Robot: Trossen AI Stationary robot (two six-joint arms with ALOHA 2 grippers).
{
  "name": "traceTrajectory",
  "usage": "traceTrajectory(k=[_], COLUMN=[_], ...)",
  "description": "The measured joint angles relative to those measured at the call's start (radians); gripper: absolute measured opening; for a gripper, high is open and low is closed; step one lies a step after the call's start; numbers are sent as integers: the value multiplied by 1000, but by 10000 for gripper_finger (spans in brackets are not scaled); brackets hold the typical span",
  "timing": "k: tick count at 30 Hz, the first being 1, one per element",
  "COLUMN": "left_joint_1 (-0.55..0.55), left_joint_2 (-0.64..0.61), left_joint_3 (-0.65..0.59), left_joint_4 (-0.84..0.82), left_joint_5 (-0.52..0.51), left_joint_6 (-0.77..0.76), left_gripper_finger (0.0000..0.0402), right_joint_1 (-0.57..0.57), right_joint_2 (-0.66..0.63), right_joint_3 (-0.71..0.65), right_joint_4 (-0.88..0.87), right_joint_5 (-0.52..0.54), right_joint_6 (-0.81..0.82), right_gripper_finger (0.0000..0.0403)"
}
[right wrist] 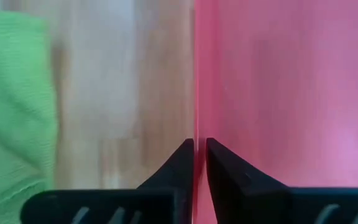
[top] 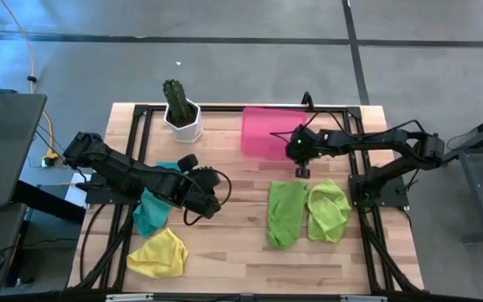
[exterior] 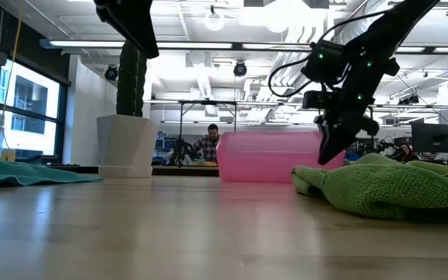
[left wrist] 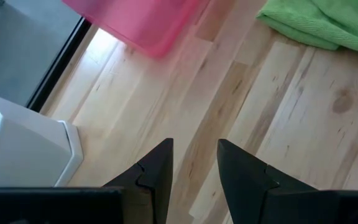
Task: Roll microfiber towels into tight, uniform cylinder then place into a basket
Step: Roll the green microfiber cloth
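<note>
The right gripper [top: 301, 170] sits at the near edge of the pink basket [top: 267, 130], fingers nearly together with the basket's thin wall running between them; whether they actually pinch it I cannot tell. Just beside the basket, toward the desk's [top: 233, 239] front, two lime green towels [top: 307, 211] lie rumpled side by side. Well away from the basket, the left gripper [top: 218, 198] hovers over bare wood, fingers partly apart and empty. The teal towel [top: 148, 211] and yellow towel [top: 158, 254] lie beyond it, farthest from the basket.
</note>
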Motion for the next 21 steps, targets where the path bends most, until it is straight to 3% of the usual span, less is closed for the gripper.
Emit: traceTrajectory(k=[21], left_joint_1=[4], left_joint_2=[0], left_joint_3=[0], left_joint_4=[0], left_joint_5=[0], left_joint_6=[31], left_gripper_finger=[115], right_joint_1=[13], right_joint_2=[3], right_joint_3=[-4], right_joint_4=[-21], right_joint_5=[39], right_joint_6=[-26], right_gripper_finger=[105])
